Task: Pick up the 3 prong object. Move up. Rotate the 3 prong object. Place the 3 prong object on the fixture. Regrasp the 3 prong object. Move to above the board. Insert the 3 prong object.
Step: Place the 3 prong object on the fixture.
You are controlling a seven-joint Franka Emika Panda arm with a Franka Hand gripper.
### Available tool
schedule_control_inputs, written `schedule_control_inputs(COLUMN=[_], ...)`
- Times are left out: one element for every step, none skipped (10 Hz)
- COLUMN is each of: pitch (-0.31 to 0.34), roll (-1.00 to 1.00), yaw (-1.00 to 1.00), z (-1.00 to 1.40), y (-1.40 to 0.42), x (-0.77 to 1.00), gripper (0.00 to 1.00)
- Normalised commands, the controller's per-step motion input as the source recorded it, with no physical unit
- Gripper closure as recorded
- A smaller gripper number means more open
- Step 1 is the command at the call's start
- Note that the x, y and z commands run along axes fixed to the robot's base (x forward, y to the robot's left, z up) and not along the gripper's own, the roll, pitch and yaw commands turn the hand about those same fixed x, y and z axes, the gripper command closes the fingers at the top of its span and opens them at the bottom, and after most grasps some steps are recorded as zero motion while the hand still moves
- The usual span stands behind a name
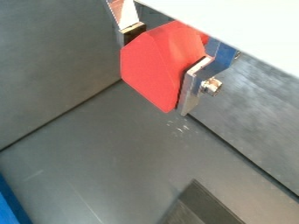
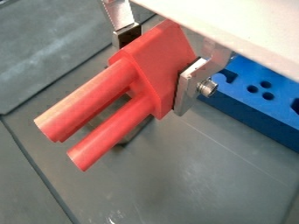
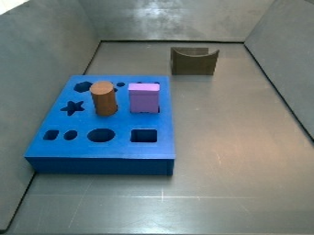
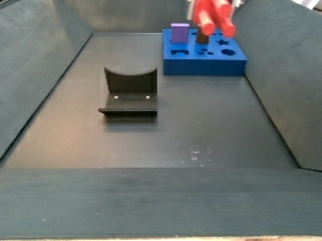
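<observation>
Red plastic 2 prong object (image 2: 122,96) clamped in tool (image 2: 158,59), raised above blue holed board (image 4: 202,52); prongs project sideways from fingers.

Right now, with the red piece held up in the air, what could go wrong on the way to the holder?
1. The gripper clamps only the red piece's flat end; its long prongs stick far out, so a sideways knock might twist it in the jaws.
2. In a side view the piece hangs close to the blue board, where a purple cube stands; a low sweep could clip it.
3. The holder has a wide, shallow curved cradle, so a tilted piece may not seat.
</observation>
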Motion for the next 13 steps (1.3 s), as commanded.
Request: schedule_control_inputs(pitch=[0.099, 0.124, 0.134, 0.143, 0.144, 0.149, 0.143, 0.145, 0.110, 0.107, 0.096, 0.094, 0.104], roll=[0.12, 0.11, 0.11, 0.11, 0.11, 0.10, 0.10, 0.10, -1.00, -1.00, -1.00, -1.00, -1.00], yaw=[0.04, 0.04, 0.05, 0.05, 0.06, 0.06, 0.06, 0.06, 0.05, 0.05, 0.03, 0.02, 0.01], z=[0.14, 0.13, 0.12, 0.10, 0.10, 0.09, 0.08, 0.07, -0.46, -0.49, -0.38, -0.27, -0.21], y=[-0.11, -0.10, -0.10, -0.09, -0.08, -0.07, -0.07, -0.06, -0.23, -0.22, -0.13, -0.09, -0.06], x=[1.00, 1.00, 1.00, 1.00, 1.00, 1.00, 1.00, 1.00, 1.00, 1.00, 1.00, 1.00, 1.00], gripper=[1.00, 1.00, 1.00, 1.00, 1.00, 1.00, 1.00, 1.00, 1.00, 1.00, 1.00, 1.00, 1.00])
